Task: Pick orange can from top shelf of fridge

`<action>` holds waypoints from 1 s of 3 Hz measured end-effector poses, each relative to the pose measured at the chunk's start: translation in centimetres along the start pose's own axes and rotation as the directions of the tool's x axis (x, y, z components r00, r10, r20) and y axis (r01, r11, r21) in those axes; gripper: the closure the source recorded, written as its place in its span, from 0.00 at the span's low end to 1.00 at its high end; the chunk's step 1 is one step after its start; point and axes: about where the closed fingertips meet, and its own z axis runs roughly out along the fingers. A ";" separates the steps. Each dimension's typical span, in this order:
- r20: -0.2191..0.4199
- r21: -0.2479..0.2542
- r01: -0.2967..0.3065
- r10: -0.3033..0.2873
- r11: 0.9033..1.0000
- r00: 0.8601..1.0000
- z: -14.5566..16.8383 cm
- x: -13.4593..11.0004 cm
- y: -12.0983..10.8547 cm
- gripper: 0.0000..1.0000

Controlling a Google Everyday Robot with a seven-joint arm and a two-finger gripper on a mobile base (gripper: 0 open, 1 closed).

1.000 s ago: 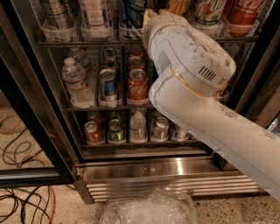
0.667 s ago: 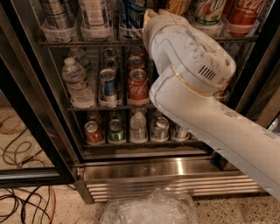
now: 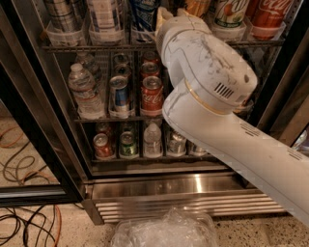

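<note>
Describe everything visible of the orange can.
Only a sliver of the orange can shows: glossy amber-orange metal, upright on the top shelf between a blue-white can and a green-lettered can. The frame edge cuts its top; the arm hides its base. The gripper is just in front; contact unclear.

Fridge (image 3: 46,144) fills my view. Arm (image 3: 217,111) crosses in front of it, from lower right up to the top shelf (image 3: 91,48). Gripper (image 3: 168,15) sits at that shelf, just left of the orange can (image 3: 198,6), largely hidden behind the wrist. Tall Coca-Cola can (image 3: 265,14) stands further right. Rack below: water bottle (image 3: 84,89) at left, short cans (image 3: 152,94) to its right. Steel base (image 3: 183,190) lies beneath, plastic bag (image 3: 164,231) on the floor before it, cables (image 3: 24,226) at left
</note>
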 end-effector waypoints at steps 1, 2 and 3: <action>0.029 -0.017 -0.018 0.019 1.000 0.999 -0.9 -0.4 1.3 0.37; 0.041 -0.024 -0.026 0.027 0.999 0.999 -1.3 -0.4 1.9 0.37; 0.037 -0.021 -0.028 0.028 0.999 0.999 -1.7 0.0 2.2 0.37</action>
